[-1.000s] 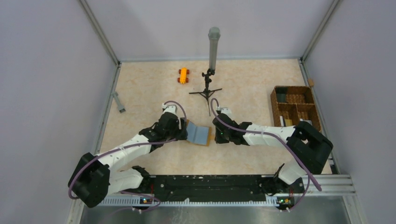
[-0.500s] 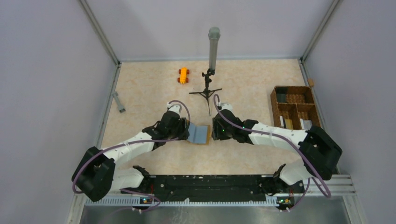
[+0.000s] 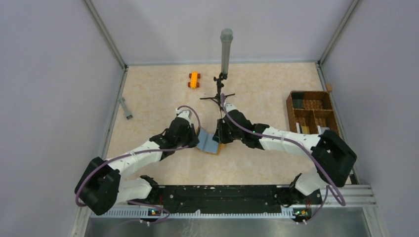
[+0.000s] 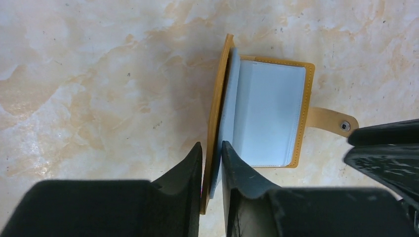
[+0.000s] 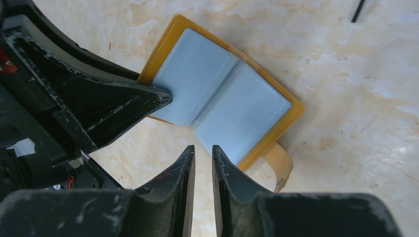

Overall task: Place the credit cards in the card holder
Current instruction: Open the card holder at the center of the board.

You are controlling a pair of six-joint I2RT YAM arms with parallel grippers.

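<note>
Left gripper [image 4: 211,149]: clamped on the card holder [image 4: 269,113], pinching its left cover, which stands raised on edge, with fingers [image 4: 190,168] either side of the orange leather and only a thin slit between them. Right half of the holder open and flat on the table [image 3: 158,94], near the middle, between both arms. Pale blue-grey leaves [image 5: 217,94] across both inner faces; cards or empty sleeves, cannot tell. Strap [image 4: 326,121] with dark snap dot [image 4: 345,126] sticking out to the right, flat on the table. Right gripper [image 5: 203,150]: just beside the holder's right edge by the strap, jaws a narrow gap apart, nothing between them; contact with the holder unclear. Well apart: orange toy car [image 3: 193,79] at the back, left of the middle, wicker basket [image 3: 288,111] at right.
</note>
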